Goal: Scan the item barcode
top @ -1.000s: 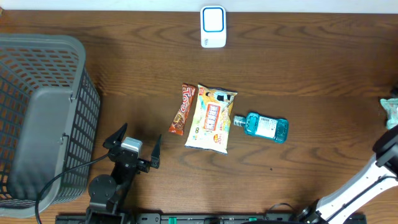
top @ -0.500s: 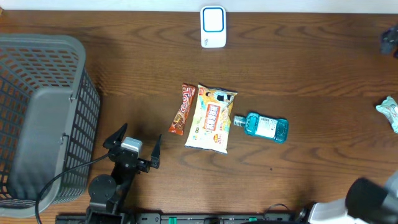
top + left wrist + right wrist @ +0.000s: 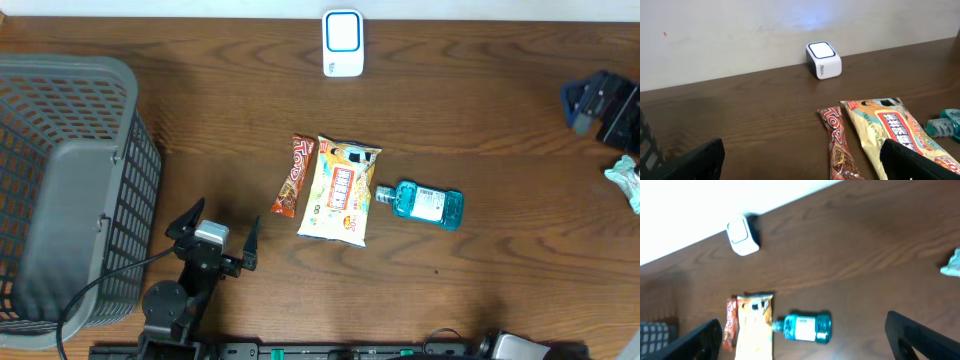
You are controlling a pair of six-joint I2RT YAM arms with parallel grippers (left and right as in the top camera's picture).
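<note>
Overhead looks straight down on the whole table point(image 3: 480, 290), the left wrist camera sits low and near, facing the far-edge scanner point(image 3: 823, 59), the right wrist camera looks down from high, and all 3 share scanner, snack bag point(image 3: 341, 190) and blue bottle point(image 3: 428, 203)

We see the left arm point(image 3: 195, 272) in black, with a round joint housing point(image 3: 165, 300) low down and a pale grey block point(image 3: 211, 235) behind the left gripper point(image 3: 221, 224). Its two fingers point(image 3: 183, 222) are black and tapered. A black cable point(image 3: 85, 295) loops off it. The right arm point(image 3: 600, 108) is blurred, dark blue-black.
</note>
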